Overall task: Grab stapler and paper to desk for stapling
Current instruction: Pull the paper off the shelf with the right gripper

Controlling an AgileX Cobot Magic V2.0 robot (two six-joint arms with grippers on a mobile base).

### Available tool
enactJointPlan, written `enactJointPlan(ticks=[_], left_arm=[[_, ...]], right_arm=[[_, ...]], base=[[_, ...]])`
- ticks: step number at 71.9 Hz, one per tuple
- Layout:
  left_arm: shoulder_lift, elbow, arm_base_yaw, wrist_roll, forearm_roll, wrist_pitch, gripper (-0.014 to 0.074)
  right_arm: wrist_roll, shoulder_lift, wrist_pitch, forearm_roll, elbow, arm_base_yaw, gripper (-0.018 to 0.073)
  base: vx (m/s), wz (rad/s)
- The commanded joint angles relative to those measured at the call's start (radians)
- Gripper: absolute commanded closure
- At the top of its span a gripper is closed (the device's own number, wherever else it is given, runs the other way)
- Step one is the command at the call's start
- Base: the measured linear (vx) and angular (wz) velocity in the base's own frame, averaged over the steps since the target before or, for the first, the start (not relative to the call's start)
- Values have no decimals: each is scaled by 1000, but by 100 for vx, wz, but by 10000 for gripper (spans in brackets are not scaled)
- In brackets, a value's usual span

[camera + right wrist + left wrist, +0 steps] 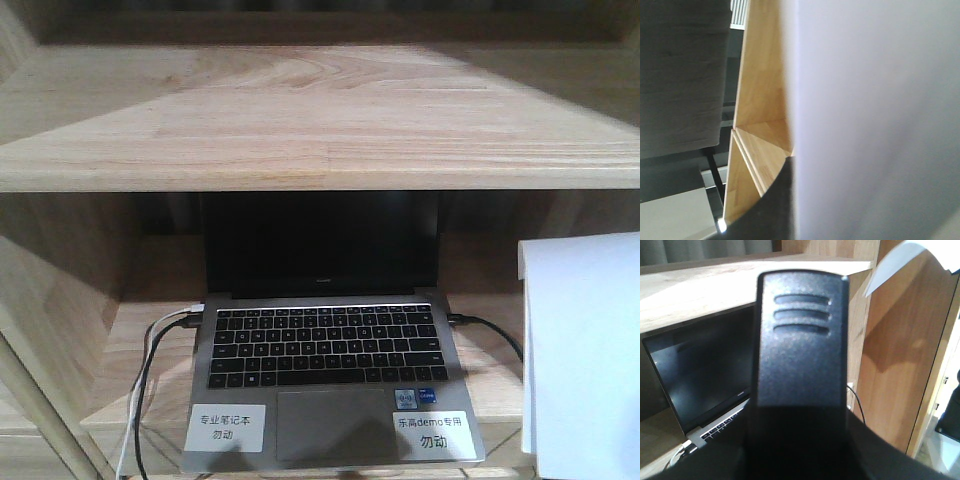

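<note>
Currently in hand: the carry. Both items appear held off any surface, and neither is on the desk, which no view shows.
Stapler: the black stapler [800, 355] stands upright close before the left wrist camera. Three ribbed grooves show near its top end, and no orange patch is visible from this side.
Left gripper: the left gripper [797, 450] is only a dark mass under the stapler. Its fingers are hidden, but the stapler rests on nothing, so I judge it clamped.
Paper: the white sheet of paper [585, 350] hangs in the air at the right, in front of the right end of the shelf board carrying the laptop [325, 370].
Right gripper: the right gripper [775, 210] shows as a black curve at the sheet's lower edge. Its fingers are unseen; I judge it closed on the sheet.
Next move: turn away from the pale shelf unit [300, 130] toward the desk, without folding the sheet or brushing it against the shelf's side panel. Then set both items down close together.
Front view only: the laptop's white labels [226, 428].
Left wrist only: the stapler itself, plus a corner of the sheet at top right.
Right wrist only: the sheet is just beside the shelf's side panel; whether they touch I cannot tell.
</note>
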Motion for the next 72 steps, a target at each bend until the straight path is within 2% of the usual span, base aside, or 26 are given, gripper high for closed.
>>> enactJointPlan(ticks=[1,72], left_arm=[[17,-27,-6,-5,-10,-117,603],[17,-27,-6,-5,-10,-117,603]], right_arm=[[-15,14,-47,-1,-31,-4,564],[-15,14,-46,-5,-31,-4,564]], base=[[0,0],[0,1]])
